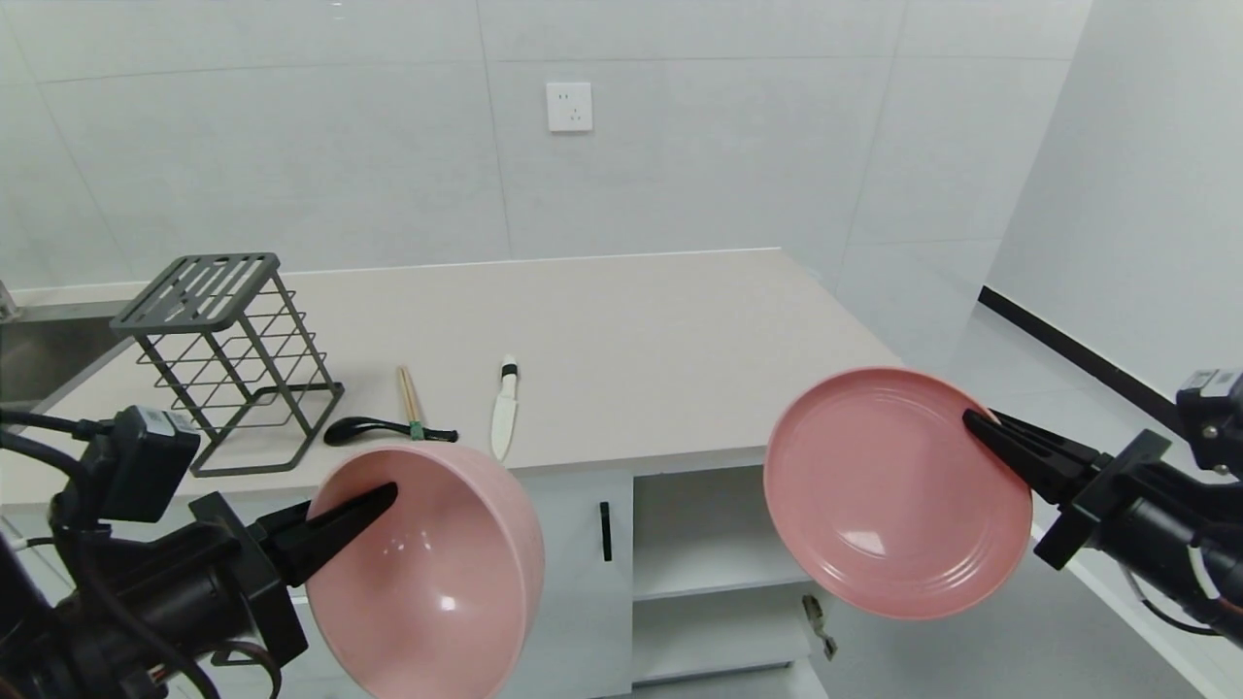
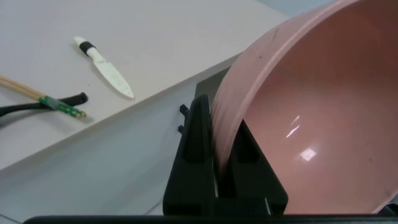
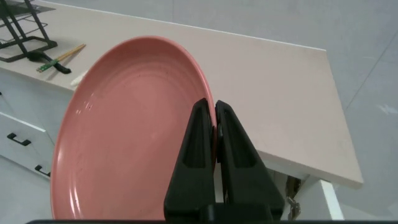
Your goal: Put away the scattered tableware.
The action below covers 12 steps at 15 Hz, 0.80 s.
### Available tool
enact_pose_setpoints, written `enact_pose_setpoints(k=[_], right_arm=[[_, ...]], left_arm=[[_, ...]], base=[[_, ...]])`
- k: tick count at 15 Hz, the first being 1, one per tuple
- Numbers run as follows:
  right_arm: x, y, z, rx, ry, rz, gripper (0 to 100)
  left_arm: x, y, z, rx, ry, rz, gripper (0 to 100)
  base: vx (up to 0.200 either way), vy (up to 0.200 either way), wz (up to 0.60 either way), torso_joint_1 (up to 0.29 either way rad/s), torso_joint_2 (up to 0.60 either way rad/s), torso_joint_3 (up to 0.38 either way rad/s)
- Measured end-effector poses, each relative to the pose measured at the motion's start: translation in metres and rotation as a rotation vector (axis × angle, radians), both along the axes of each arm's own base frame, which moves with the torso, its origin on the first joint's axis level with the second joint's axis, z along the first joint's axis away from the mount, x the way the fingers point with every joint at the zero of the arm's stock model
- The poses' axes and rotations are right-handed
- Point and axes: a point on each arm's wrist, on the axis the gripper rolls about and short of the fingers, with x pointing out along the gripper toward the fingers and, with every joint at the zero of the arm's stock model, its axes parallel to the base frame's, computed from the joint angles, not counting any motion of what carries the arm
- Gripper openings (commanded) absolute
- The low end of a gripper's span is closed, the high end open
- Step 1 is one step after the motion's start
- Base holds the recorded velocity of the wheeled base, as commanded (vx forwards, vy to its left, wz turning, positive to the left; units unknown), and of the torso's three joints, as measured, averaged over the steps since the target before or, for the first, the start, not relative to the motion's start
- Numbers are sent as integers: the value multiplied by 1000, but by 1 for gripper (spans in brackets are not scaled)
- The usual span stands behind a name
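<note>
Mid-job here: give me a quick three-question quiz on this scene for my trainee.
1. True or false: the left gripper holds the pink bowl by its rim.
2. Which lies farthest from the wire rack on the counter? A spoon, B chopsticks, C knife.
3. Fill in: the right gripper is shut on the pink ____.
Key: 1 true; 2 C; 3 plate.

Place: you are working in a kitchen | cues: countertop (image 1: 641,330) sitting over cabinets (image 1: 568,592), sink (image 1: 44,351) adjoining it, tiled wall (image 1: 291,146) running behind.
</note>
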Motion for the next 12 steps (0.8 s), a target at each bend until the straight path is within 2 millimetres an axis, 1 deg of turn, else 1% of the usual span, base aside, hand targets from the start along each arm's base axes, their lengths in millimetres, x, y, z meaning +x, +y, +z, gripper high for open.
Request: enact_pose_setpoints(k=[12], right_arm=[[1,-2,0,0,-2,-14,0]], left_arm=[[1,1,0,-1,-2,6,0]], base=[[0,0,0,-265,513,245]])
